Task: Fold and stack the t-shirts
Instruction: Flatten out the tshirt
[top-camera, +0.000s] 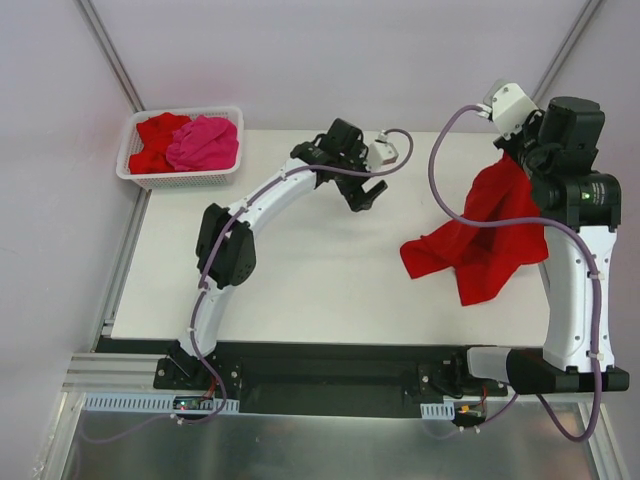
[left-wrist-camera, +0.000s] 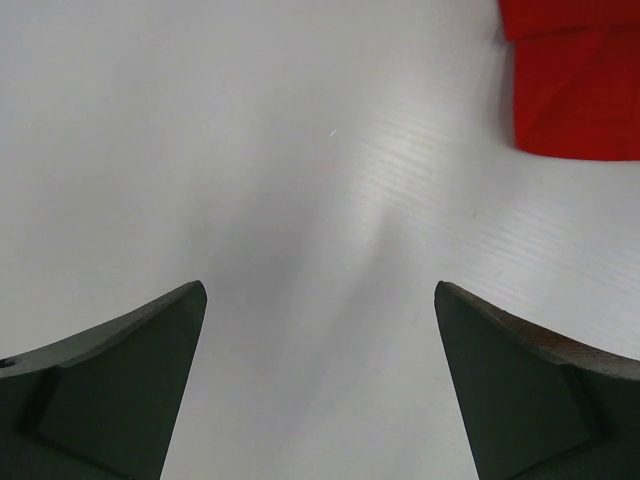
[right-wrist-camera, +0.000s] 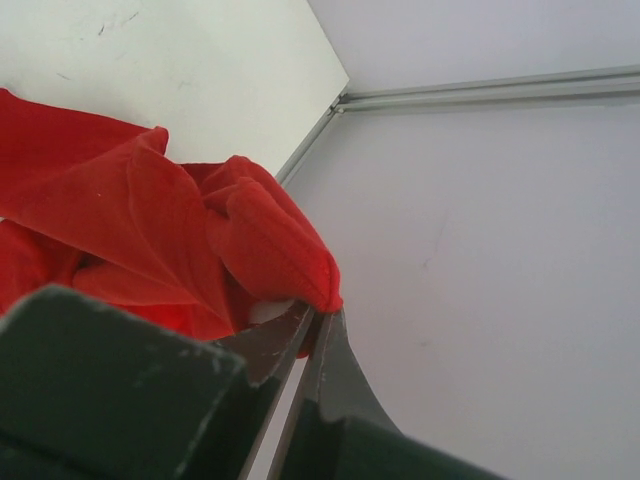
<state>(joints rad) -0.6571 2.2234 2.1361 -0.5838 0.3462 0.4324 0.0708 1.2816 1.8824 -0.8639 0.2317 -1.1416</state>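
Note:
A red t-shirt (top-camera: 487, 240) hangs from my right gripper (top-camera: 519, 152) at the table's right side, its lower part crumpled on the tabletop. In the right wrist view the fingertips (right-wrist-camera: 322, 318) pinch a hem of this red t-shirt (right-wrist-camera: 150, 220). My left gripper (top-camera: 366, 192) hovers open over the bare middle of the table, left of the shirt and apart from it. Its view shows both fingers (left-wrist-camera: 110, 380) spread wide with a corner of the red t-shirt (left-wrist-camera: 580, 90) at the top right. More t-shirts, a red one (top-camera: 155, 140) and a hot pink one (top-camera: 205, 143), lie bunched in the basket.
The white lattice basket (top-camera: 178, 179) stands at the table's far left corner. The white tabletop (top-camera: 320, 270) runs between the arms. Metal frame posts rise at the back left and back right. The right arm's base (top-camera: 540, 370) stands at the near right edge.

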